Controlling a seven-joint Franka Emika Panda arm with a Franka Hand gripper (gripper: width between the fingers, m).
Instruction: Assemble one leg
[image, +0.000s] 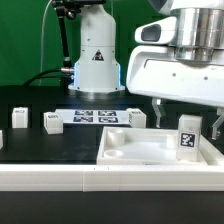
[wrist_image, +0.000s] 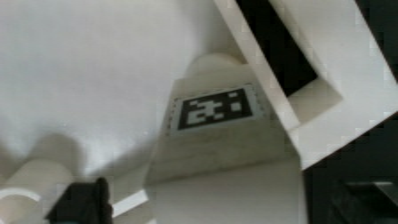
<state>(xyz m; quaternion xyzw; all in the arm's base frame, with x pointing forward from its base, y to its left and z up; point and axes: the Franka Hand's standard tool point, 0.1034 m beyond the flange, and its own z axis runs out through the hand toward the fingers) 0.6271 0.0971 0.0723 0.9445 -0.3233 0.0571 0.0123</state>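
the leg (image: 187, 137) stood upright at the exterior view's right, its tagged face toward the camera, over the near right part of the large white panel (image: 130, 152). whether its foot touched the panel i could not tell, because the panel's raised front edge hid it. the gripper (image: 185, 112) hung right above the leg from the big white arm head, and one dark finger (image: 159, 112) came down just beside the leg on the exterior view's left. the other finger was not clear to see, so if the jaws were pressed on the leg or a little apart from it i cannot tell.

in the wrist view the leg (wrist_image: 222, 135) filled the middle, very near to the camera, with its black-and-white tag well visible, and a dark fingertip (wrist_image: 80, 200) showed at the edge.

on the black table (image: 40, 148) two more small white posts (image: 52, 122) stood at the exterior view's left, well apart from the panel. the marker board (image: 95, 116) lay flat behind, and another post (image: 137, 118) stood just beside it.
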